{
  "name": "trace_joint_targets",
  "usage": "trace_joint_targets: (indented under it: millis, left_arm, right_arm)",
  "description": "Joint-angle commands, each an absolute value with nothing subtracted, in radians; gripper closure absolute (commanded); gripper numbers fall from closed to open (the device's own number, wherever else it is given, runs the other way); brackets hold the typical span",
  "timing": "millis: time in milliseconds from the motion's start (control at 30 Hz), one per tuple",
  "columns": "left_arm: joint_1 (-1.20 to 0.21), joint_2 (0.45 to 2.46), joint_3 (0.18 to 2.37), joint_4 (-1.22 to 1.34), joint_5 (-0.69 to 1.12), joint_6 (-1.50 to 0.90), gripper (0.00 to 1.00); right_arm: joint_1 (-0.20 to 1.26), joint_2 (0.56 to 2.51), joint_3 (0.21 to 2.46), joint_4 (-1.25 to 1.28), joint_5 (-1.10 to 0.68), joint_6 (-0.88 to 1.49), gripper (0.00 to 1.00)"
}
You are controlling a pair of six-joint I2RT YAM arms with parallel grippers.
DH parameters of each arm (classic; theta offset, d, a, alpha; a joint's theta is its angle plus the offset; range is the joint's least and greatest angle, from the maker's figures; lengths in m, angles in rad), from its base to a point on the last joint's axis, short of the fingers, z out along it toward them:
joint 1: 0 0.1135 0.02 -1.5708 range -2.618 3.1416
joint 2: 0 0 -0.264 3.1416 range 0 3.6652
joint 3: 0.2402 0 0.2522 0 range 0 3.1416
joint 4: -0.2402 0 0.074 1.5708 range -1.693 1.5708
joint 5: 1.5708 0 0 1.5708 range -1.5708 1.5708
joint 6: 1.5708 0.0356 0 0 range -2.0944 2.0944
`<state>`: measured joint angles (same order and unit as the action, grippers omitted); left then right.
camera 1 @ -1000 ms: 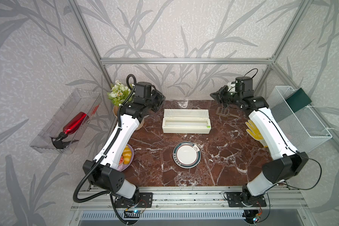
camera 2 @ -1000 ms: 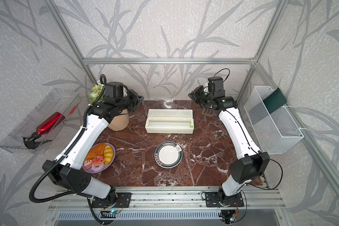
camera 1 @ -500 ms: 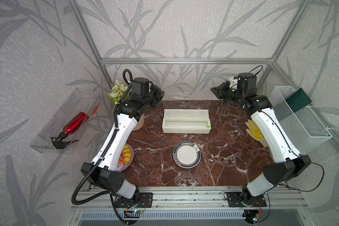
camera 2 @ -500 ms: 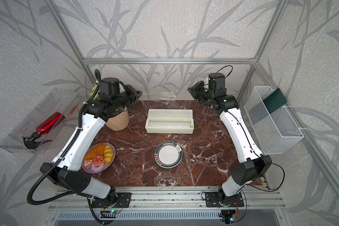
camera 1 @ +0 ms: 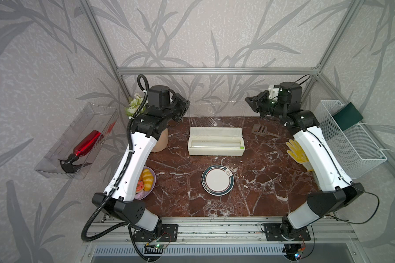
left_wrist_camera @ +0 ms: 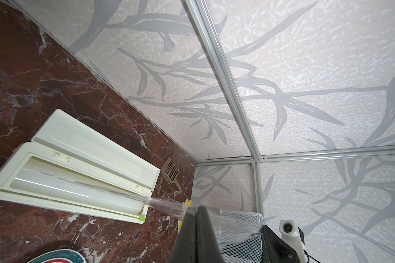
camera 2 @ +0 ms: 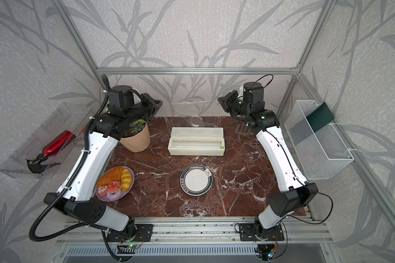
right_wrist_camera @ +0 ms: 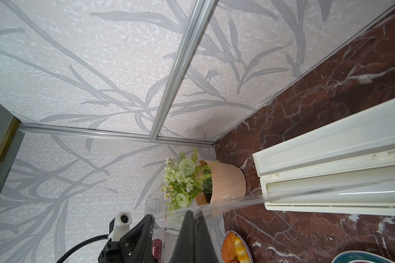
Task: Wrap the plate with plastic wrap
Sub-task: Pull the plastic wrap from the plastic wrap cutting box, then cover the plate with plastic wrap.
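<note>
Lifting higher than a second ago, left fingers and right fingers, both pinched on the plastic wrap, stretch a sheet between them; the plate below remains uncovered.

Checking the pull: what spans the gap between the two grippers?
The plastic wrap, stretched from left gripper to right gripper, visible in both top views.
</note>
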<state>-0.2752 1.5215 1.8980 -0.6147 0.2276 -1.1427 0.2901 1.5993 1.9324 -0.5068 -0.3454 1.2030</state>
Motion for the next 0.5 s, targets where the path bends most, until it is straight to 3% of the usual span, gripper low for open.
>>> trace_joint_targets:
  millis: [0, 233, 467]
  left_arm:
    - [-0.270, 1.479, 1.950, -0.588, 0.194, -1.121, 1.00]
    - [-0.279, 1.437, 1.905, -0.600, 0.222, -1.131, 1.00]
    - [-0.311, 1.331, 1.755, -0.606, 0.267, -1.142, 1.00]
  right_arm:
    - [0.291, 1.549, 2.010, -0.515, -0.326, 1.174, 1.00]
    - [0.297, 1.499, 1.980, -0.587, -0.333, 1.135, 1.00]
    - [0.329, 1.367, 1.806, -0.651, -0.324, 1.104, 1.00]
